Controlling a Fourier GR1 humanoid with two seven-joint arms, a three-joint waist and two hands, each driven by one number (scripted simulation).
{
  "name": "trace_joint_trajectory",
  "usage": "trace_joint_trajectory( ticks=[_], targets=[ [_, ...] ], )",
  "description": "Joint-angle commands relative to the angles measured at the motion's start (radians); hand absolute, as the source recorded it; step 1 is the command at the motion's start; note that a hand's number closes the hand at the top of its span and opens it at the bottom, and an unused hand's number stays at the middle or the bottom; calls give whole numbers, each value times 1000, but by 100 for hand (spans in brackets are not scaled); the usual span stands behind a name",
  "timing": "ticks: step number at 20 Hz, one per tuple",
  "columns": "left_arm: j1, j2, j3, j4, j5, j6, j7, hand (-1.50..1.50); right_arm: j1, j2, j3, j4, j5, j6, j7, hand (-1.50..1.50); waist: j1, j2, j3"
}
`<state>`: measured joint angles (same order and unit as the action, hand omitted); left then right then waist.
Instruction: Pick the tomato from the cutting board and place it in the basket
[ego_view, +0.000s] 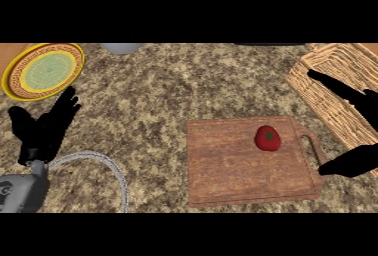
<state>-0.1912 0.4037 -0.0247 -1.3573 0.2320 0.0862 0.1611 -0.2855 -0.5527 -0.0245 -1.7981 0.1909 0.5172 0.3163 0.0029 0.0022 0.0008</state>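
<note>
Resting: glossy red tomato (268, 138) on grainy wooden cutting board (247, 165); right robot hand (359, 127) spread, unclenched.

My right hand (354, 127) is spread wide at the right edge; my left hand (46, 127) rests open, fingers up.

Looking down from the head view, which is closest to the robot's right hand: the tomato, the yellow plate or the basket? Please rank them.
From the right hand:
1. Basket, directly beneath the hand at the right edge.
2. Tomato, just left, on the cutting board.
3. Yellow plate, far top-left corner.
</note>
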Motion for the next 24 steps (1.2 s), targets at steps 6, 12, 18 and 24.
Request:
trace_joint_trajectory(
  ticks=[6, 12, 18, 24],
  targets=[
    [50, -9, 35, -107, -18, -32, 52, 0, -55, 173, 33, 200, 121, -124, -137, -150, 4, -2, -1],
    [-12, -35, 62, -22, -40, -49, 24, 0, -71, 205, 112, 390, 293, -174, -211, -150, 4, -1, -1],
    [30, -29, 99, -17, -56, -99, -1, 0, -28, 186, 109, 393, 341, -125, -233, -150, 0, -3, -1],
    [-20, -78, 111, 15, -102, -86, 21, 0, 54, 208, 95, 386, 386, -168, -352, -150, -5, -3, -1]
  ],
)
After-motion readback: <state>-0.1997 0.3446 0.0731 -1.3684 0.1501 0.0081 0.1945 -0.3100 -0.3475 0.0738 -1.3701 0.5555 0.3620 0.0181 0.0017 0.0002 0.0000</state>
